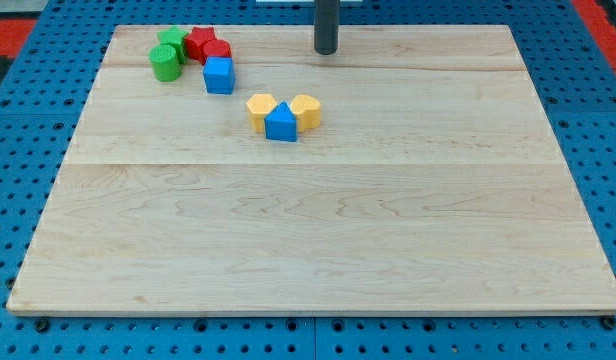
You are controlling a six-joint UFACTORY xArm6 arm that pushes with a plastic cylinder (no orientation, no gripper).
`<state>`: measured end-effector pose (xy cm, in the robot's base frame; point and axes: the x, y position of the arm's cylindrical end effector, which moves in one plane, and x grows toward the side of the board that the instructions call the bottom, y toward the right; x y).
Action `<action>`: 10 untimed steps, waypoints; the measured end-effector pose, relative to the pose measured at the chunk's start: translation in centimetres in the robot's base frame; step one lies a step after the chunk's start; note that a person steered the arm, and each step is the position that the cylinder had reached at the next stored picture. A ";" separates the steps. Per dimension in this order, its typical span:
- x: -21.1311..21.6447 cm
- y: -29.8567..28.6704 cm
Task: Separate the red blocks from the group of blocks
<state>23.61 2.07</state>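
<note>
Two red blocks sit at the view's top left: a star-like one [199, 41] and a rounder one [217, 50] touching it. Two green blocks, one a cylinder [165, 63] and one behind it [172, 41], touch the reds on the left. A blue cube [219, 75] sits just below the rounder red block. Further right, a blue block [281, 122] stands between two yellow blocks, the left one [260, 109] and the right one [305, 110]. My tip [326, 50] rests near the board's top edge, well right of the red blocks and above the yellow ones.
The wooden board [318, 240] lies on a blue pegboard surface [18, 180]. All blocks are in the board's upper left part.
</note>
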 end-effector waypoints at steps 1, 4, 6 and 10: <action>-0.8 -1.2; -1.1 -1.8; -1.1 -2.4; -4.4 -8.6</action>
<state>19.24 -6.52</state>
